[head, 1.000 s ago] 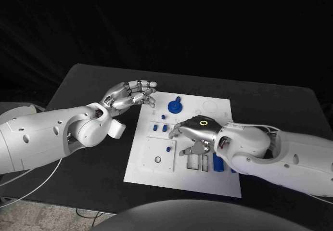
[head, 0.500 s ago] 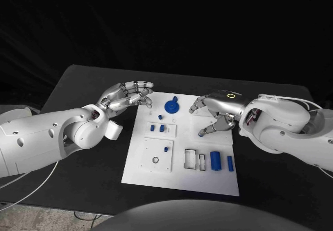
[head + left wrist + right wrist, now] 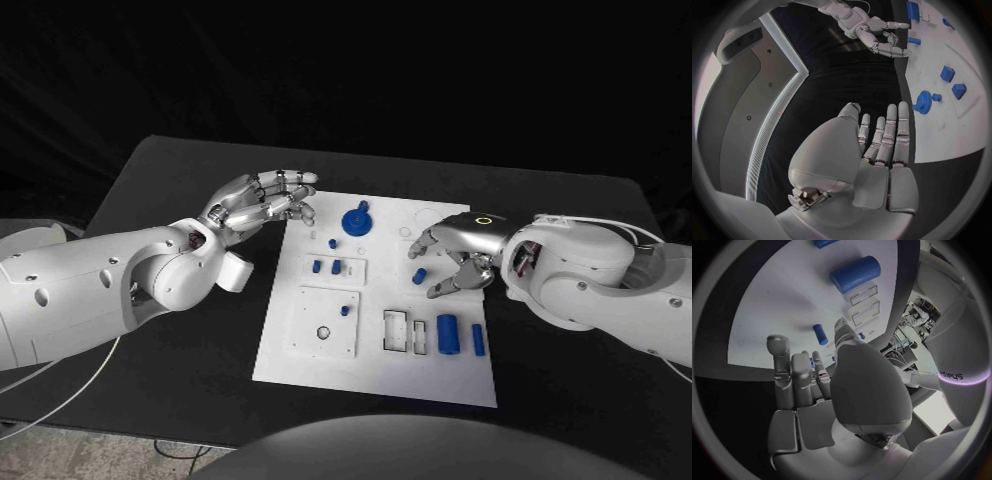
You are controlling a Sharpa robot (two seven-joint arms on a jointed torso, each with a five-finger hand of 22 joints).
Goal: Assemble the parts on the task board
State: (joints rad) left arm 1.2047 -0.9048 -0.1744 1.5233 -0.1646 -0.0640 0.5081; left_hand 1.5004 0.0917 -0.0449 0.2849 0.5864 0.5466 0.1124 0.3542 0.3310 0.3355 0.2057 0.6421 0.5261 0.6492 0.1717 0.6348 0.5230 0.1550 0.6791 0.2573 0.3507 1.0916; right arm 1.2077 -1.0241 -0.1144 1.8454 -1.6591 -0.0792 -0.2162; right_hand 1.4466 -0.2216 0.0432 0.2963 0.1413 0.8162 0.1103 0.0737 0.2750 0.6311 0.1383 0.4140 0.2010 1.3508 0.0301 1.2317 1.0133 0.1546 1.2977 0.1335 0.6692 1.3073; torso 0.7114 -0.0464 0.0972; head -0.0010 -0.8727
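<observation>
The white task board [image 3: 289, 370] lies mid-table. On it are a blue gear [image 3: 359, 218], two small blue blocks [image 3: 329, 267], a blue cylinder [image 3: 449, 335] beside a thin blue bar [image 3: 477, 340], and a small blue peg [image 3: 420, 275]. My right hand [image 3: 454, 252] hovers over the board's right side, fingers spread on either side of the peg, with a gap showing. The right wrist view has the peg [image 3: 819, 334] just past the fingertips and the cylinder [image 3: 856, 274] further off. My left hand [image 3: 267, 203] hangs by the board's far left corner, holding nothing, its fingers [image 3: 882, 135] partly curled.
A white square plate with a hole [image 3: 329, 322] and two empty rectangular slots [image 3: 407, 333] sit in the board's near half. Black table [image 3: 173, 170] surrounds the board. The left wrist view takes in the gear [image 3: 923, 102] and my right hand [image 3: 873, 32].
My right hand rose from the board's near half to the far right, then came down around the small peg, which stayed put. The left hand barely moved.
</observation>
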